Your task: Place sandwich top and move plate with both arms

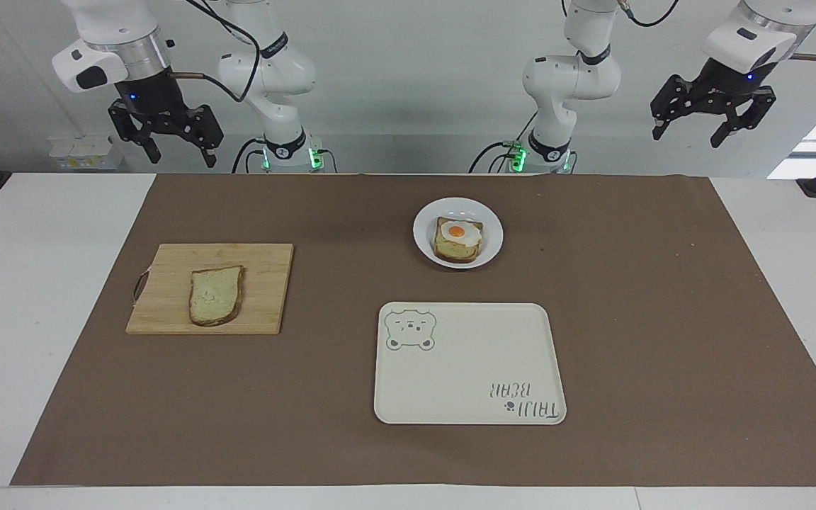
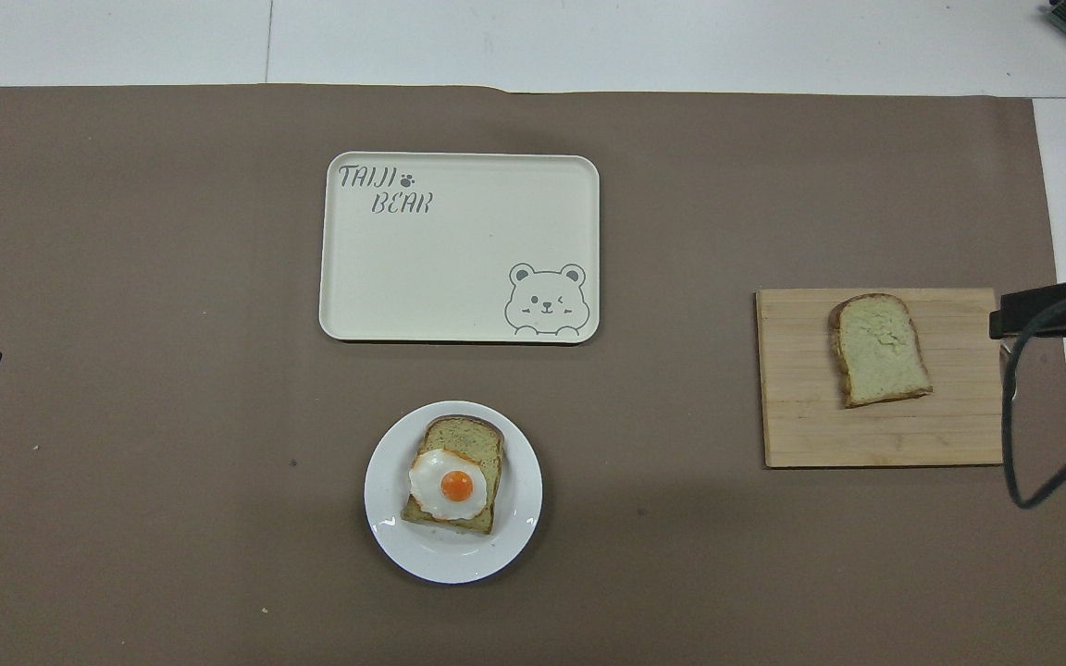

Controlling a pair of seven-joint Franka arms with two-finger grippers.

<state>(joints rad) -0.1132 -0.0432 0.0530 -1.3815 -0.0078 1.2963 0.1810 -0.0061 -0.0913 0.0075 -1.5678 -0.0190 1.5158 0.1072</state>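
two bread slices: the sandwich top (image 1: 215, 295), pale and brown-crusted with one rounded end, lies flat on a smooth wooden board (image 1: 259, 312) toward the right arm's end, well apart from the glossy round plate (image 1: 425, 244) bearing egg-topped bread (image 1: 457, 239), which sits nearer the robots than the matte cream tray (image 1: 465, 375). only the facing view shows the left gripper (image 1: 714, 132) and right gripper (image 1: 174, 151) whole, raised by the table's robot edge, fingers spread, holding nothing.

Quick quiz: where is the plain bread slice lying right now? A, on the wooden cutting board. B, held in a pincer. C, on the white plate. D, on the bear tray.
A: the plain bread slice lies flat on the wooden cutting board, apart from the plate that holds the egg-topped slice.
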